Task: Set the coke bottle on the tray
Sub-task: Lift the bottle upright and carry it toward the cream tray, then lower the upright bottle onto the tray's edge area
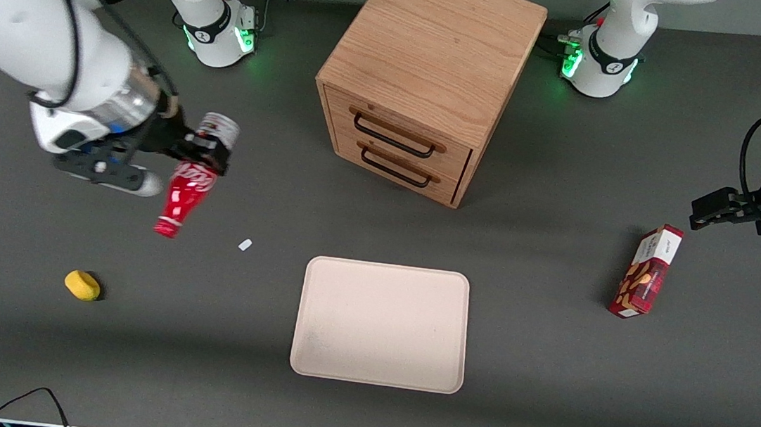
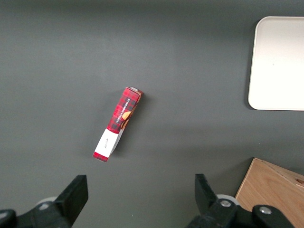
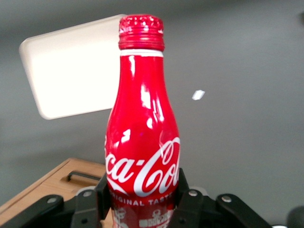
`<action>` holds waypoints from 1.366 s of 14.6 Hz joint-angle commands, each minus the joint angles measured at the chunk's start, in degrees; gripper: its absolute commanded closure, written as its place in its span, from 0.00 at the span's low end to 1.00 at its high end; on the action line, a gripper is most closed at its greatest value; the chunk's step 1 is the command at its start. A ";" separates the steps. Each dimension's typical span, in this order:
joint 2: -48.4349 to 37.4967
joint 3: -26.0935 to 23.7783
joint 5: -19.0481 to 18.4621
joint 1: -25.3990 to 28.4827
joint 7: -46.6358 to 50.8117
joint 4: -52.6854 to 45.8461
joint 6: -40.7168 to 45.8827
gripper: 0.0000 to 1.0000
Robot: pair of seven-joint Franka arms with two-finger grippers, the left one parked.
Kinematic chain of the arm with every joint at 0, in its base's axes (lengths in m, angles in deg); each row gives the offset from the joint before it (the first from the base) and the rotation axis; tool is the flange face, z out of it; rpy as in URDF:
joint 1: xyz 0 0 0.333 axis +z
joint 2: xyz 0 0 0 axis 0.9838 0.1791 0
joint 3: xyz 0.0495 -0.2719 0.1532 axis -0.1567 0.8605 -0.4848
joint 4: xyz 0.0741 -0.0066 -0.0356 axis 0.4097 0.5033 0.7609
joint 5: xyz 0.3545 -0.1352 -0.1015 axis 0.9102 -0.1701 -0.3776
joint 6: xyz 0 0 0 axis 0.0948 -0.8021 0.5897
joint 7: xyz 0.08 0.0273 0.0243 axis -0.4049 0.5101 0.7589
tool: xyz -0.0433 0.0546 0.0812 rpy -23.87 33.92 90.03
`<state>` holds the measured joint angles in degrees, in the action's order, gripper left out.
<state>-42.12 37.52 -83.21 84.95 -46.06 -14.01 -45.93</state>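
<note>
My right gripper (image 1: 207,151) is shut on the coke bottle (image 1: 185,196), a slim red bottle with white script. It holds the bottle above the table, tilted, cap pointing down toward the front camera and silver base up. In the right wrist view the fingers (image 3: 187,192) clamp the bottle (image 3: 141,142) on both sides of its lower body. The cream-beige tray (image 1: 381,324) lies flat on the table, nearer the front camera than the cabinet and off sideways from the bottle, toward the parked arm's end. It also shows in the right wrist view (image 3: 71,71).
A wooden two-drawer cabinet (image 1: 424,69) stands at the table's middle back. A yellow object (image 1: 82,285) and a small white scrap (image 1: 245,244) lie near the bottle. A red snack box (image 1: 646,272) lies toward the parked arm's end.
</note>
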 commanded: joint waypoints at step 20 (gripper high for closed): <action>39.21 -6.00 -24.65 3.78 -1.19 -4.60 -32.62 1.00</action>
<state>-4.20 31.09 -106.34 88.81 -45.86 -15.99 -78.09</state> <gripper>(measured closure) 0.463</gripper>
